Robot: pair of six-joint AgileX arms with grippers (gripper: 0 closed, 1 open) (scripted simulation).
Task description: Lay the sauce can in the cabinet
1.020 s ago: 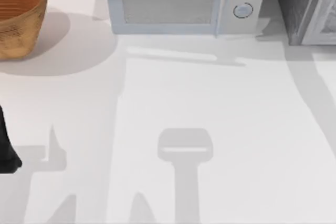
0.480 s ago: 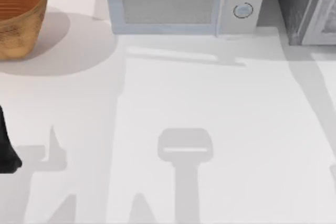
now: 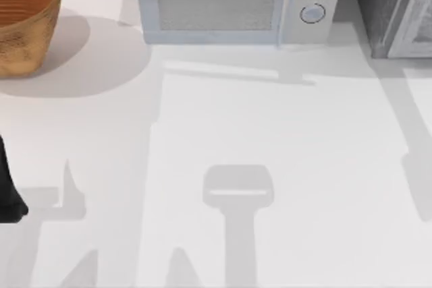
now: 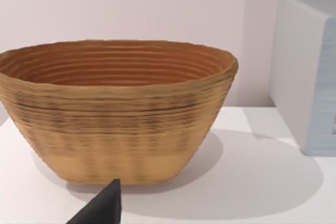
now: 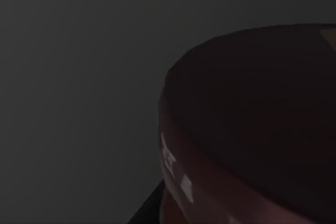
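Left wrist view: a woven basket (image 4: 113, 111) stands upright on the white table (image 4: 262, 192), its ribbed orange-brown inside visible below the rim, and its shadow falls on the table towards the microwave. Beside the basket and apart from it, with bare table between, is the pale grey side of the microwave (image 4: 304, 72). One dark fingertip of the left gripper (image 4: 102, 207) juts in just in front of the basket's base; behind the basket is a plain pale wall (image 4: 131, 3).
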